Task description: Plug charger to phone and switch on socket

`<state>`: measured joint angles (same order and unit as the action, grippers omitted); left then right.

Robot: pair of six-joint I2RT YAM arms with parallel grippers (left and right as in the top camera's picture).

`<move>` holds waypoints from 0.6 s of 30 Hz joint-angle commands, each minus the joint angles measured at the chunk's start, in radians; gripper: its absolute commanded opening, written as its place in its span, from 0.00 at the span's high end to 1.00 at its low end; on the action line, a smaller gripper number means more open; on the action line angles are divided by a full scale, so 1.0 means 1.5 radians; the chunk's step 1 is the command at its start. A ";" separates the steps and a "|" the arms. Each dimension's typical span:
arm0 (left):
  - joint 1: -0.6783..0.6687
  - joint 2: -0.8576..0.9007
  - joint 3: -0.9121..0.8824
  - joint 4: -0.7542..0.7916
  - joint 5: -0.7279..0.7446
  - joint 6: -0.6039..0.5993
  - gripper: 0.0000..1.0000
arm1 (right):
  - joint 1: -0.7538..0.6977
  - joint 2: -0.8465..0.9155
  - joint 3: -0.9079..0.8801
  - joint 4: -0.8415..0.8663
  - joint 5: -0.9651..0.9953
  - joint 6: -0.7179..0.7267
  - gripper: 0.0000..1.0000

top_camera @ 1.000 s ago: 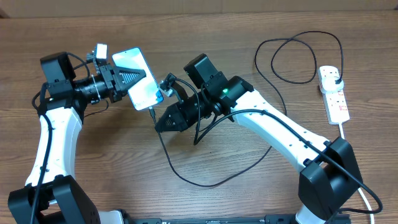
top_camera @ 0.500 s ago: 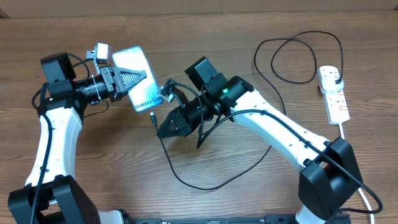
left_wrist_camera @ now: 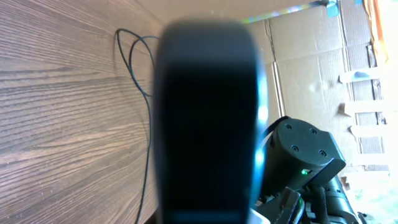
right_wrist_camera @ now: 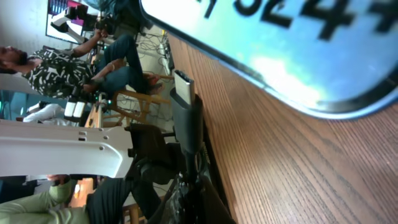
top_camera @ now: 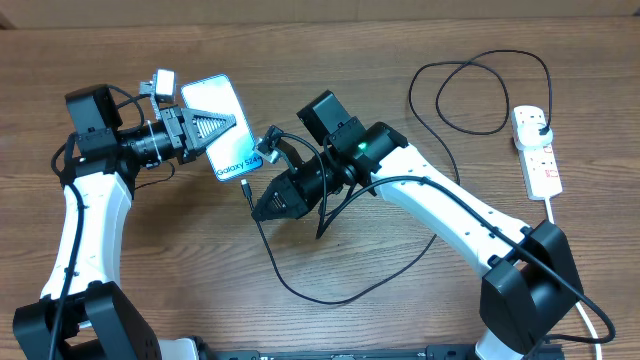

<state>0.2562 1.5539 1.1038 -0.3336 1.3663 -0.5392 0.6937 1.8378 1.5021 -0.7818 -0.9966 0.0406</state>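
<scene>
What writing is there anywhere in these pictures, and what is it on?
"Galaxy S24+": on the phone, read in the overhead view.
Right wrist view: large dark characters on the same phone, cut off by the picture's edge, so not readable whole.
Red marks on the socket: too small to read.
No other readable text.

You get the phone [left_wrist_camera: 208, 118] only as a dark blur in left wrist view, cropped top and right in right wrist. The socket [top_camera: 535, 150] switches [top_camera: 546, 160] are too small overhead to read.
</scene>
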 commanded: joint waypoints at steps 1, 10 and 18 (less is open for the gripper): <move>-0.001 -0.015 0.007 0.000 0.038 0.008 0.96 | -0.004 -0.006 0.007 0.006 0.001 -0.010 0.96; -0.001 -0.015 0.007 -0.004 0.045 0.008 0.96 | -0.004 -0.006 0.007 0.007 0.007 -0.010 0.96; -0.001 -0.015 0.007 -0.004 0.045 0.008 0.95 | -0.004 -0.006 0.007 0.009 0.008 -0.008 0.96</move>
<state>0.2562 1.5539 1.1038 -0.3416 1.3842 -0.5392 0.6937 1.8378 1.5021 -0.7765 -0.9863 0.0402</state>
